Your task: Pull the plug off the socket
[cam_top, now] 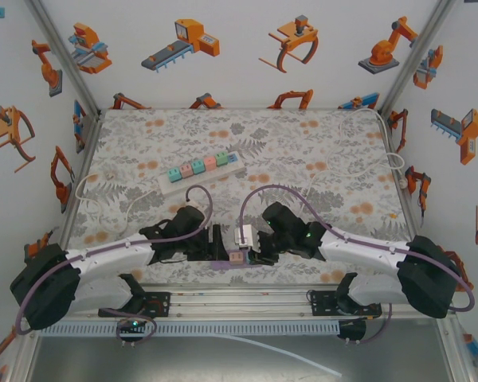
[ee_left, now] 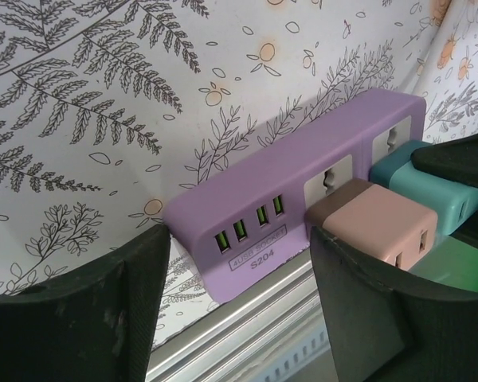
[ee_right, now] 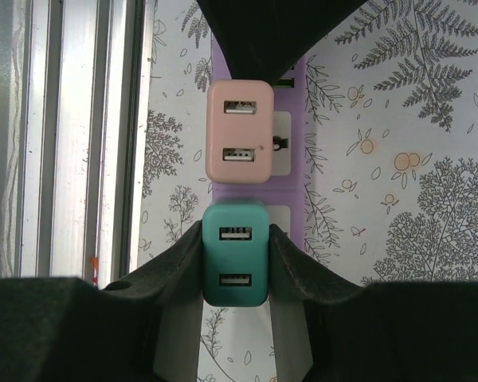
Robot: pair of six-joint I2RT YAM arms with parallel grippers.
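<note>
Pinching the teal USB plug (ee_right: 235,259) by its sides with the right gripper (ee_right: 235,235), dead ahead and seated in the purple socket strip (ee_left: 303,151) at the table's (cam_top: 319,151) near edge, pull-out axis straight back along that gripper, left gripper (ee_left: 237,239) spread astride the strip's USB end.

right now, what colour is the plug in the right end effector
It's a teal plug, clearest in the right wrist view.
</note>
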